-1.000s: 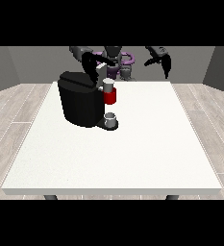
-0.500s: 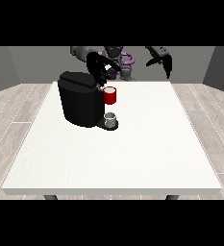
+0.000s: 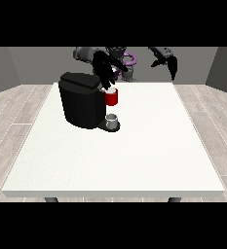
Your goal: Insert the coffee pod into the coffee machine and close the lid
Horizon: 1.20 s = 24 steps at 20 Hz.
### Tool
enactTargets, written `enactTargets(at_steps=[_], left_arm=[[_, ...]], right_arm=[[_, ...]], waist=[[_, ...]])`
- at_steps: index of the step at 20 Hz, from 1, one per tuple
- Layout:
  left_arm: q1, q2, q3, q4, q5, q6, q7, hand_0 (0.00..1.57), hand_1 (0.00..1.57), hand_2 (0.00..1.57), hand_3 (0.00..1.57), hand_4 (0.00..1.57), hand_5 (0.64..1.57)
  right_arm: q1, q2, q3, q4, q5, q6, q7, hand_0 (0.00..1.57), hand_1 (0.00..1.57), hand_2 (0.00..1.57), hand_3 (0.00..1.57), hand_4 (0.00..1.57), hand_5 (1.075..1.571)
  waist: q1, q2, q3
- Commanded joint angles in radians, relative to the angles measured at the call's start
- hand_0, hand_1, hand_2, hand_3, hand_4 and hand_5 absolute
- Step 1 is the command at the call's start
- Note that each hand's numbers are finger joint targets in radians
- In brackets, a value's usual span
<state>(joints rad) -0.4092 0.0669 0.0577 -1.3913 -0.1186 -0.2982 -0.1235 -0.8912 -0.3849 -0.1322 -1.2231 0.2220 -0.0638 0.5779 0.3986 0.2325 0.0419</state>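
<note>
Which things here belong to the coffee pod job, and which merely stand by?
Job: coffee machine; its red pod holder; hand at the view's left, over the holder.
Standing by: grey cup under the holder; white table; hand at the view's right, raised.

A large white table stands on pale wood-plank flooring before grey walls.

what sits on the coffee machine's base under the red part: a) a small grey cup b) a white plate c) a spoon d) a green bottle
a: a small grey cup stands on the base of the black coffee machine, directly below its red pod holder.
</note>
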Motion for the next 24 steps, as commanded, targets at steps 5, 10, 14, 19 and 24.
enactTargets(at_steps=[5, 10, 14, 19, 24], left_arm=[[-0.071, -0.018, -0.036, -0.012, 0.013, -0.035, 0.011, 0.00, 0.00, 0.00, 0.00, 0.35, 1.571], [-0.135, -0.017, -0.046, -0.022, 0.008, -0.041, 0.011, 0.00, 0.00, 0.00, 0.00, 0.28, 1.571], [-0.128, -0.008, -0.034, -0.052, 0.020, -0.042, 0.035, 0.00, 0.00, 0.00, 0.00, 0.27, 1.571], [-0.104, -0.019, -0.059, -0.082, -0.006, -0.024, -0.001, 0.00, 0.00, 0.00, 0.00, 0.34, 1.571], [-0.039, 0.001, -0.019, -0.051, 0.036, -0.046, 0.038, 0.00, 0.00, 0.00, 0.00, 0.25, 1.571]], right_arm=[[-0.123, 0.044, 0.034, -0.107, -0.022, 0.030, -0.105, 0.00, 0.00, 0.00, 0.00, 0.00, 1.571], [-0.172, 0.063, 0.012, -0.090, -0.023, 0.002, -0.175, 0.00, 0.00, 0.00, 0.00, 0.00, 1.571], [-0.201, 0.065, -0.003, -0.007, -0.046, 0.026, -0.277, 0.00, 0.00, 0.00, 0.00, 0.05, 1.571], [-0.232, 0.112, 0.006, 0.055, -0.040, -0.003, -0.385, 0.00, 0.00, 0.00, 0.00, 0.00, 1.571], [-0.204, 0.200, 0.063, 0.046, -0.060, 0.028, -0.410, 0.00, 0.00, 0.00, 0.00, 0.00, 1.571]], waist=[[0.191, 0.075, -0.0385], [0.218, 0.144, -0.0413], [0.194, 0.165, -0.0418], [0.174, 0.183, -0.0421], [0.090, 0.053, -0.0423]])
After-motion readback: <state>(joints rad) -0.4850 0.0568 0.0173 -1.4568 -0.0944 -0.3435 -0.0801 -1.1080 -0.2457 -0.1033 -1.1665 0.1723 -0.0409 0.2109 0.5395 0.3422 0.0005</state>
